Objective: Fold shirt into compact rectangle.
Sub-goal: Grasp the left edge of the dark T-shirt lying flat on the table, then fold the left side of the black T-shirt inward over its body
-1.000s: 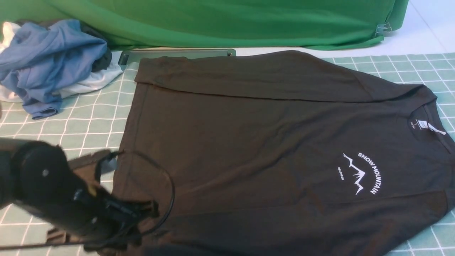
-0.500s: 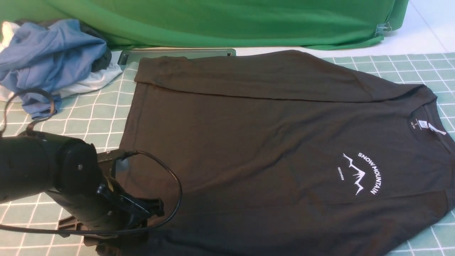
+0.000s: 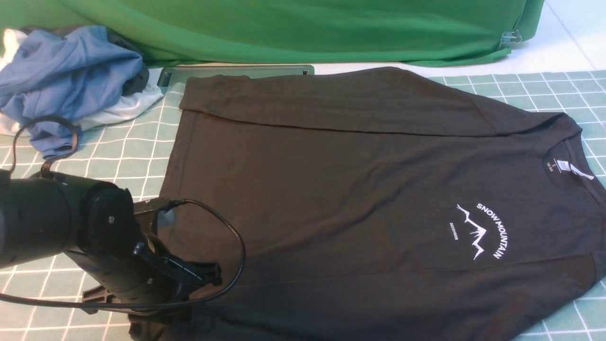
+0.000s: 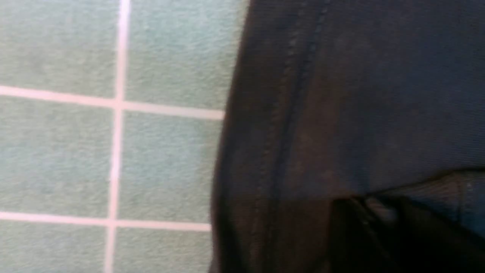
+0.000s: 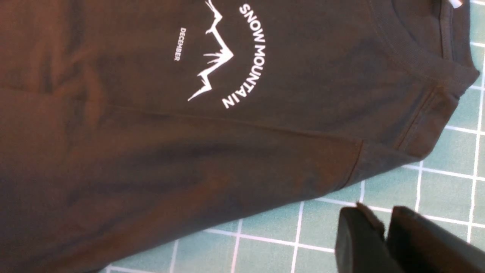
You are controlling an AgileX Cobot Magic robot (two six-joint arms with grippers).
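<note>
The black shirt [image 3: 355,189] lies flat on the checked mat, collar to the right, hem to the left, with the white mountain print [image 3: 483,232] on its chest. Both sleeves are folded over the body. My left gripper [image 3: 151,317] is down at the near hem corner. In the left wrist view its dark fingers [image 4: 348,235] stand close together, pressed into the shirt [image 4: 341,94] just inside the stitched hem. My right gripper [image 5: 380,214] does not show in the front view. It hovers over bare mat beside the shirt's [image 5: 189,151] near shoulder, jaws nearly together and holding nothing.
A heap of blue and white garments [image 3: 71,80] sits at the far left. A green backdrop cloth [image 3: 284,28] hangs along the back, with a grey flat board [image 3: 236,72] under the shirt's far edge. The arm's black cable [image 3: 232,255] loops over the hem.
My left arm has come down a little and settled at the shirt's near hem corner. The shirt has not visibly moved.
</note>
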